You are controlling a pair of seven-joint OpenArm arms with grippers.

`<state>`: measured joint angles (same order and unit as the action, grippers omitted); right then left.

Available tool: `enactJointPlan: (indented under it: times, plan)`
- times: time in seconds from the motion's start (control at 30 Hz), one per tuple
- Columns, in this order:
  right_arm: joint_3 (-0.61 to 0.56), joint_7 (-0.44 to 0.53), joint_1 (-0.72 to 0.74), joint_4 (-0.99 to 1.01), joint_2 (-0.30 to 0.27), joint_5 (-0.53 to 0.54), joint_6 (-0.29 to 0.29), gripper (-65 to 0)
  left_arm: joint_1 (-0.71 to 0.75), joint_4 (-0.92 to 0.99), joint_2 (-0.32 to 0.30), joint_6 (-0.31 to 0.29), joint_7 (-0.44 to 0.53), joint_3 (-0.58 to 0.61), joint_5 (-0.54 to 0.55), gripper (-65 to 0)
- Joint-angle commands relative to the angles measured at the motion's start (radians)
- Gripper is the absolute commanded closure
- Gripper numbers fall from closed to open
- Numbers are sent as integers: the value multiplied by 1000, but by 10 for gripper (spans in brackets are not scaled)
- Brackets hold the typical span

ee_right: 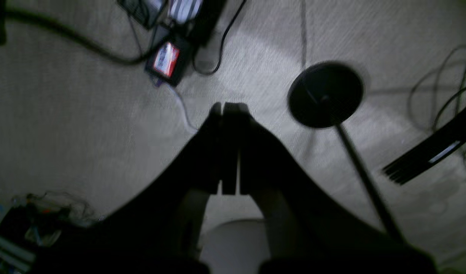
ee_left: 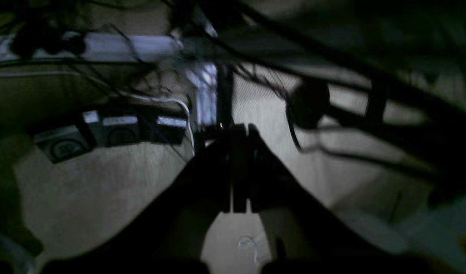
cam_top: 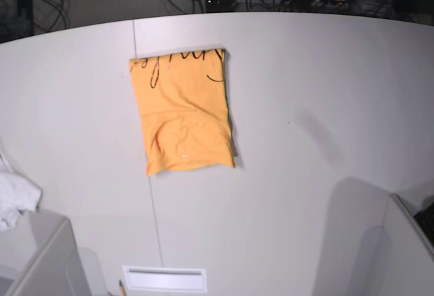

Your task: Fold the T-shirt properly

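The orange-yellow T-shirt (cam_top: 184, 113) lies folded into a compact rectangle on the white table (cam_top: 305, 106), left of centre, with black script lettering along its far edge. Neither arm shows in the base view. In the left wrist view my left gripper (ee_left: 236, 129) is shut and empty, and faces a dim floor with cables. In the right wrist view my right gripper (ee_right: 231, 108) is shut and empty, above a carpeted floor. The T-shirt shows in neither wrist view.
A small white cloth (cam_top: 13, 201) lies at the table's left edge. Grey boxes stand at the front left (cam_top: 41, 262) and front right (cam_top: 400, 255). A black round stand base (ee_right: 324, 95), cables and a power strip (ee_left: 111, 133) are on the floor.
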<state>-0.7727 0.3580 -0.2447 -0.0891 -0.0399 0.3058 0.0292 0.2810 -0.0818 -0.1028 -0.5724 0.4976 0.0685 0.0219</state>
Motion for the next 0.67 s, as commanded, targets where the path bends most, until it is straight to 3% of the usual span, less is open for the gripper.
enactJointPlan:
  times: [0.0,0.63]
  plan:
    - [-1,-1,-3,2,1,-1,5,0,16,6,2,-10,5,0,-7,0]
    - [2,-14,17,5,-47,2,8,0,-29,12,38,-10,0,3,-12,0]
